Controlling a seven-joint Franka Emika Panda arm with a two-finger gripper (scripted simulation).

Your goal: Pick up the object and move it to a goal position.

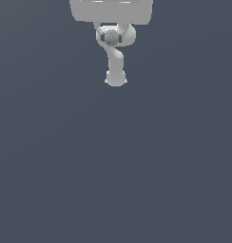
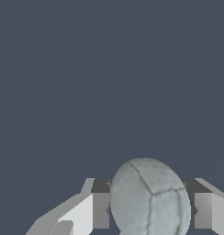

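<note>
Claw [image 1: 111, 38] raised high, clamping ball [image 2: 149, 198].

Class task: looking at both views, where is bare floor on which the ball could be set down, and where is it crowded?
Bare dark floor spans everything below the white robot arm. Crowded: the top centre, where the claw grips the small pale grey-blue ball.

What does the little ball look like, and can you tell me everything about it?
The ball is small, round and pale grey-blue, with a dull, matte skin. Thin dark seam lines split it into panels, like a tiny football. It sits between the two fingers of the white gripper, which press on it from both sides. In the exterior view it is far smaller than the arm and held near the top of the picture. Only the fingers appear to touch it; its lower part is cut off in the wrist view.
</note>
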